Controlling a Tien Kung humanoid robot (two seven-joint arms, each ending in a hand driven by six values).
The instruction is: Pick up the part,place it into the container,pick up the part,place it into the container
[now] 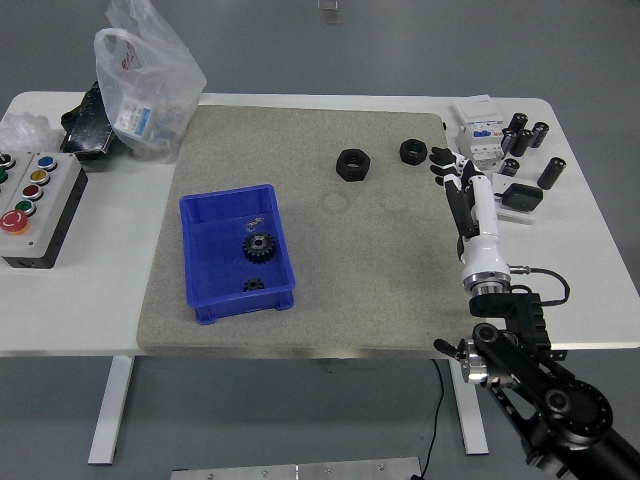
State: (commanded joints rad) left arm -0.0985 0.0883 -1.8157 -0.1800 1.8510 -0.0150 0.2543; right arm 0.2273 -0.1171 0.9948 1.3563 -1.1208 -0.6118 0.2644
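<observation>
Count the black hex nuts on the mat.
2: the larger nut lies at the mat's far middle, the smaller nut to its right, near the right hand.

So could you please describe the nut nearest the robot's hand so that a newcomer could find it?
Start at the grey mat and go to its far right corner. Two black nuts lie there; take the smaller nut, right of the bigger nut and just left of the right hand.
</observation>
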